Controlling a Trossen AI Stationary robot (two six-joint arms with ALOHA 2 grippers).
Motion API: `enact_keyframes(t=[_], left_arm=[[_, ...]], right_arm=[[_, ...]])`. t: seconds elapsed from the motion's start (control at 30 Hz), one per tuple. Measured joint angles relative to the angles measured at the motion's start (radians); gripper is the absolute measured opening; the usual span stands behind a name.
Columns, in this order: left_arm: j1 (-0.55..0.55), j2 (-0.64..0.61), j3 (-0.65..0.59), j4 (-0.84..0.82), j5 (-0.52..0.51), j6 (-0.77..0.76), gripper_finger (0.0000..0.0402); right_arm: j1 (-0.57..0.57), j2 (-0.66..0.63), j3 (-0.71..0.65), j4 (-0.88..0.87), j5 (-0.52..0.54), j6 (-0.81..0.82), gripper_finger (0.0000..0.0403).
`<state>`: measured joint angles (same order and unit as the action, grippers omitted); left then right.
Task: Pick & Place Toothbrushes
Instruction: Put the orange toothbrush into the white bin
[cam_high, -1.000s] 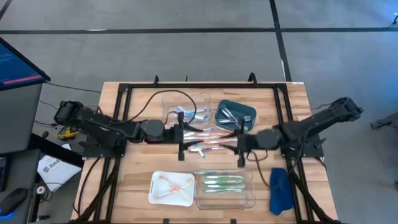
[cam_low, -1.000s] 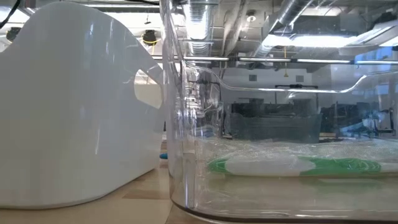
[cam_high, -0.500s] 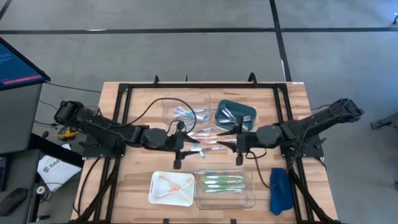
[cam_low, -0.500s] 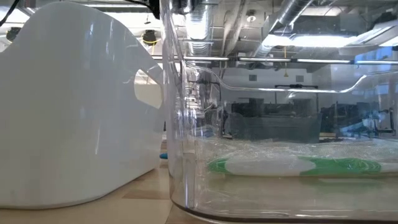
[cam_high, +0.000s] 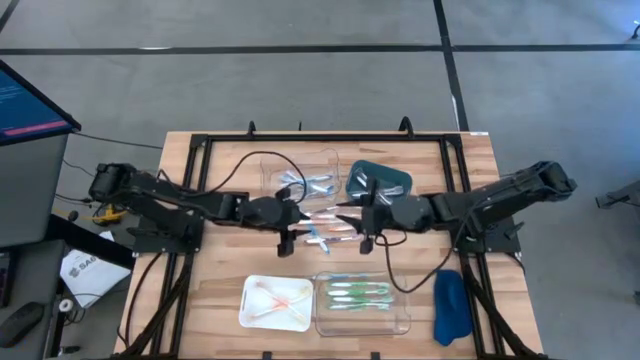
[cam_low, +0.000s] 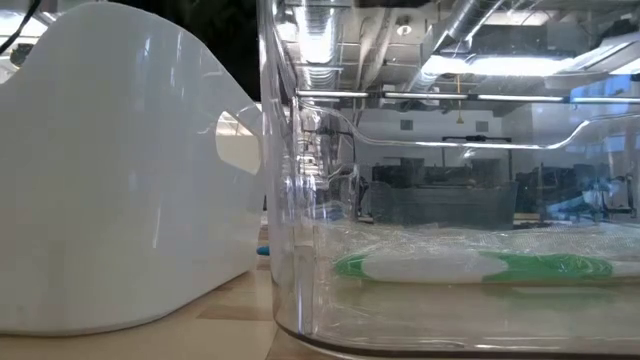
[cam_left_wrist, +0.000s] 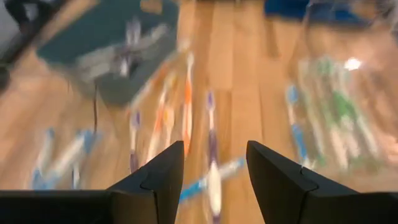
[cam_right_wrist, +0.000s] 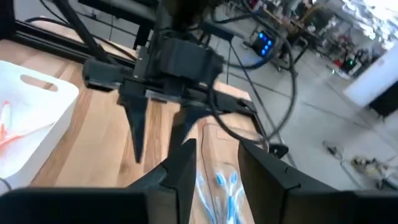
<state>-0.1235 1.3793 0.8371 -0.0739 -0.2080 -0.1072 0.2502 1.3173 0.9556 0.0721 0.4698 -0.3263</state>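
Several loose toothbrushes (cam_high: 328, 226), orange, purple and blue, lie flat on the wooden table's middle, and they also show in the left wrist view (cam_left_wrist: 186, 112). My left gripper (cam_high: 287, 240) (cam_left_wrist: 214, 180) hangs open just above their left end, tipped downward, nothing between its fingers. My right gripper (cam_high: 365, 236) (cam_right_wrist: 217, 171) stands open at their right end, facing the left gripper (cam_right_wrist: 158, 127), and holds nothing. Sorted toothbrushes lie in four trays: blue ones (cam_high: 305, 183), grey ones (cam_high: 372, 186), orange ones (cam_high: 275, 297) and green ones (cam_high: 358, 293) (cam_low: 470, 266).
A clear tray (cam_high: 272, 165) and a teal tray (cam_high: 392, 172) stand at the far side. A white tray (cam_high: 252, 312) (cam_low: 120, 180) and a clear tray (cam_high: 398, 318) (cam_low: 285, 200) stand at the near side. A blue cloth (cam_high: 450, 305) lies near the right front corner. Black frame bars run along the table's edges.
Both grippers have shifted toward the table's left over the loose toothbrushes. My left gripper has sunk and tipped its fingers downward while shifting a little toward the table's left. My right gripper has gone toward the table's left. The toothbrushes have stayed where they were.
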Motion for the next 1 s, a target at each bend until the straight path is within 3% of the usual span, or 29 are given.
enact_keyframes(t=[0.17, 0.27, 0.5, 0.67, 1.0], left_arm=[[0.044, 0.066, 0.000, -0.035, 0.131, -0.027, 0.0161], [0.067, 0.135, 0.002, -0.030, 0.155, -0.018, 0.0148], [0.092, 0.244, 0.002, -0.052, 0.120, 0.058, 0.0121], [0.091, 0.259, 0.003, -0.051, 0.036, 0.109, 0.0114], [0.092, 0.264, 0.003, -0.045, 0.006, 0.111, 0.0113]], right_arm=[[-0.049, 0.000, 0.000, -0.038, 0.000, 0.068, 0.0113], [-0.065, -0.001, 0.000, -0.045, 0.000, 0.088, 0.0113], [-0.067, 0.000, 0.000, -0.064, -0.001, 0.092, 0.0113], [-0.067, 0.000, 0.000, -0.066, -0.001, 0.092, 0.0113], [-0.067, -0.001, 0.000, -0.082, -0.001, 0.092, 0.0113]])
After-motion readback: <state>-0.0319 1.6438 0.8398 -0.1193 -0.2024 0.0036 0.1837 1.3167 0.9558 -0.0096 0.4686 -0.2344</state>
